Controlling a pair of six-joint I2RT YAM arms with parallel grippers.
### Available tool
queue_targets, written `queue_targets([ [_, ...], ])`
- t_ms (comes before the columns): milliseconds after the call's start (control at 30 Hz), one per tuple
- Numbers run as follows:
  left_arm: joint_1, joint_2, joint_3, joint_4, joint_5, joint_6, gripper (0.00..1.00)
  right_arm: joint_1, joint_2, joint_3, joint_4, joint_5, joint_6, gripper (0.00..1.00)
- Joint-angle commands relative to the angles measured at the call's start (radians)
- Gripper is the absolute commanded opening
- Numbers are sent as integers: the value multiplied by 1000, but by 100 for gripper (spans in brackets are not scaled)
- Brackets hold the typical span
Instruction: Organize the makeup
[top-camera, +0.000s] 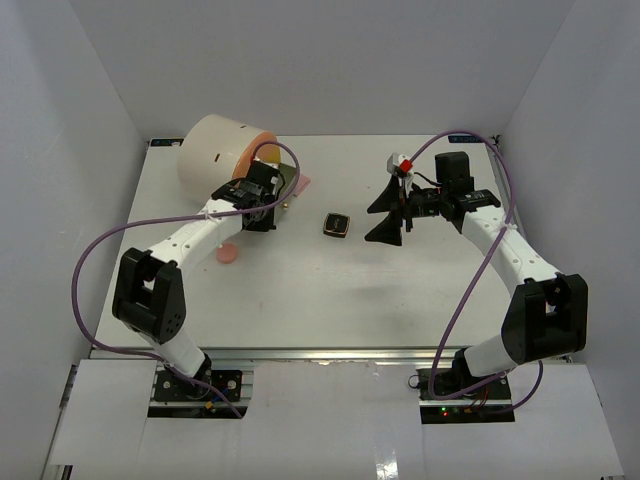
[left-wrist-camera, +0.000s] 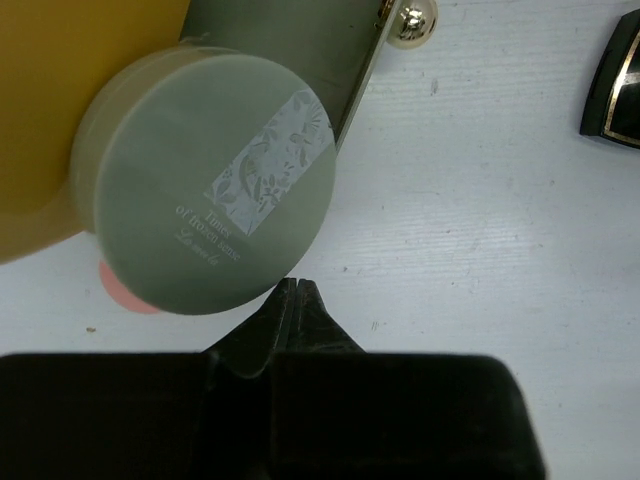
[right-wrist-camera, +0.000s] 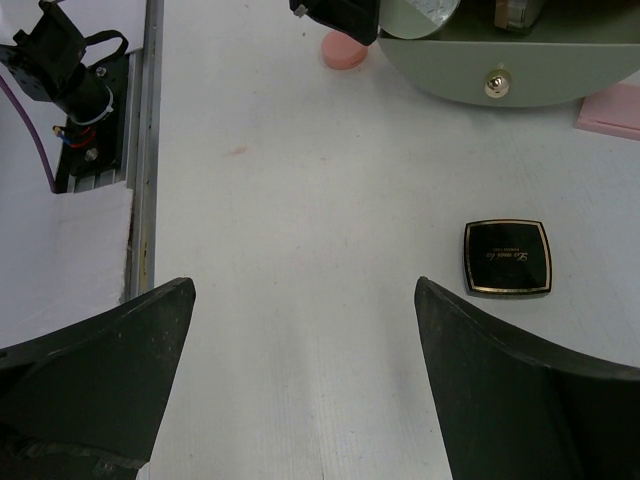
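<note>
- Top external view: the left gripper (left-wrist-camera: 297, 292) is pinched closed on nothing at the open drawer (right-wrist-camera: 530, 75). The clear round jar (left-wrist-camera: 205, 180) is at its tips, and I cannot tell if it rests inside.
- Not yet stowed, out on the table (top-camera: 400, 290): round pink pad (top-camera: 228, 255), square pink pad (top-camera: 300, 183), black-gold compact (top-camera: 337, 224).
- Right gripper (top-camera: 386, 217) gapes wide, empty, near the compact.
- The drawer's other contents are hidden.
</note>
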Motion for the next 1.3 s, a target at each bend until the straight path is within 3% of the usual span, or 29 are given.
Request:
queue_targets([
  [0, 10, 29, 66, 37, 8, 21, 6, -8, -11, -2, 14, -26, 4, 97],
  [100, 16, 40, 81, 37, -24, 20, 21, -9, -11, -2, 14, -26, 2, 98],
  [133, 16, 42, 84, 36, -40, 17, 32, -10, -11, -2, 14, -26, 1, 97],
  [433, 18, 52, 112, 37, -71, 17, 48, -9, -3, -6, 14, -28, 1, 97],
  [667, 18, 22, 118, 49, 39, 25, 44, -11, -1, -7, 12, -25, -2, 97],
  [833, 19, -129, 14, 137, 136, 26, 40, -13, 1, -7, 14, -22, -5, 98],
  [1067, 32, -349, -156, 189, 144, -33, 52, -13, 10, -9, 14, -15, -7, 98],
  [1267, 48, -439, -266, 202, 147, -62, 54, -12, 14, -9, 12, -12, -8, 98],
])
